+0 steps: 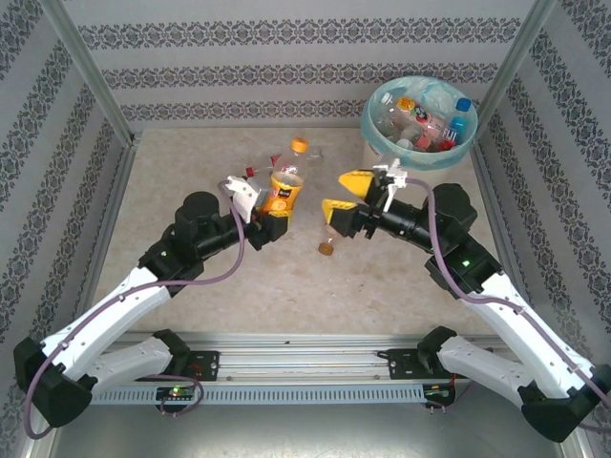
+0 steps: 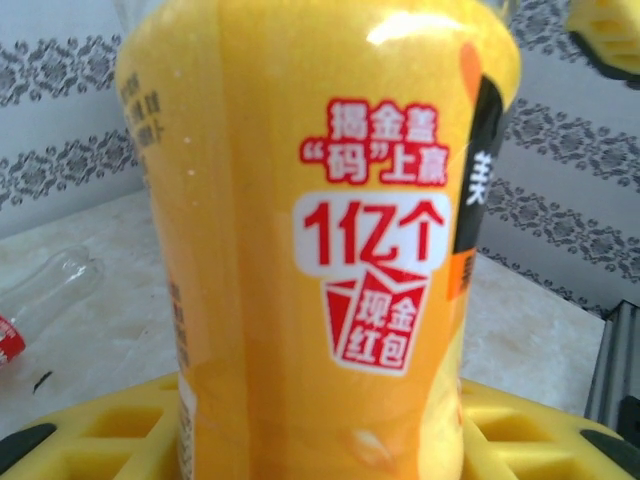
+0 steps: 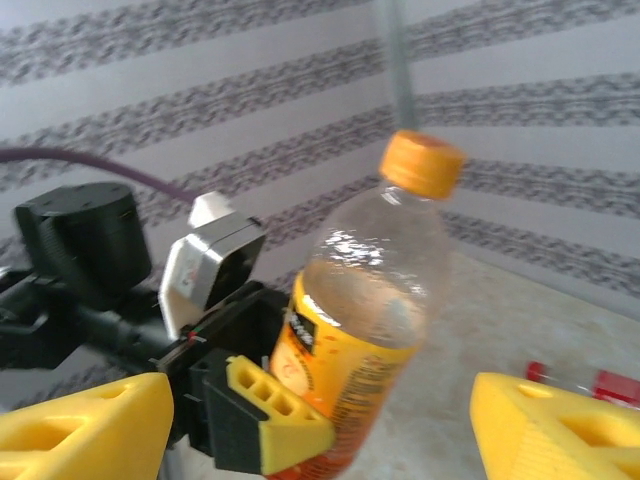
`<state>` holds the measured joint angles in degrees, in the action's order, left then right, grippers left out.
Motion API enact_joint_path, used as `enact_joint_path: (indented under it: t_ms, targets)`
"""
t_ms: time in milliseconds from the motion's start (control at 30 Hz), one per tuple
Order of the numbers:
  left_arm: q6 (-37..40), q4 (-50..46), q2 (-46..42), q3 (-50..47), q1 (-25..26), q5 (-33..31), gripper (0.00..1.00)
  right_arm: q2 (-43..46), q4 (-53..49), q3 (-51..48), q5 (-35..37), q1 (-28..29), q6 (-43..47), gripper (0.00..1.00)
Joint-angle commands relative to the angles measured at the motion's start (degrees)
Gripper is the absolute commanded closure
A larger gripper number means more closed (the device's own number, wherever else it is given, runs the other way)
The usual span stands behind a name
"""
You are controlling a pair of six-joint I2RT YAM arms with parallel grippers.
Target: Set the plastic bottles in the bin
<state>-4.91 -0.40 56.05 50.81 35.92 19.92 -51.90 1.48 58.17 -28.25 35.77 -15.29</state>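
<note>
Pinches the orange-labelled bottle low on its body in the left claw, near the middle of the surface and well short of the bin at the far right corner. Presses yellow fingers against both sides of the label, which crowds the left wrist view with red and white print. Carries the bottle tilted in the right wrist view, clear upper half and orange cap leaning up toward the patterned back wall, one finger snug against the label's lower edge. Holds the base well clear of the surface. Spreads the right claw wide just to the bottle's right, apart from it, with nothing between the yellow fingers. Shows a clear bottle with a brown cap lying on the surface nearer the arm bases, below the gap between the two claws. Shows a clear empty bottle lying on its side beyond the held one. Holds several bottles already inside the teal-lined bin.
</note>
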Motion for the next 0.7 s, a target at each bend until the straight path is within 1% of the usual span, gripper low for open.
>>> enact_joint_path:
  t_ms: [0,133,333,433,567,667]
  targets:
    - [3.0,7.3,-3.0,-2.0,0.7,4.2,0.58,-1.9,4.5,3.1,-4.2,3.0,4.6,0.21]
    - [3.2,10.6,-4.3,-3.6,1.0,8.0,0.58,-5.1,4.3,6.0,-4.1,5.6,5.2,0.22]
    - [3.9,12.5,-5.3,-5.0,1.8,12.4,0.58,-7.9,4.9,8.9,3.8,9.5,4.9,0.28]
    - [4.2,12.9,-5.7,-5.4,2.3,13.3,0.57,-8.9,4.9,10.2,5.5,10.3,5.2,0.3]
    - [4.9,12.5,-5.7,-5.7,2.9,14.2,0.58,-9.3,7.4,9.8,4.3,10.5,5.4,0.35]
    - [5.5,12.7,-5.9,-6.4,3.7,14.1,0.58,-9.2,6.0,10.0,8.9,10.6,5.7,0.37]
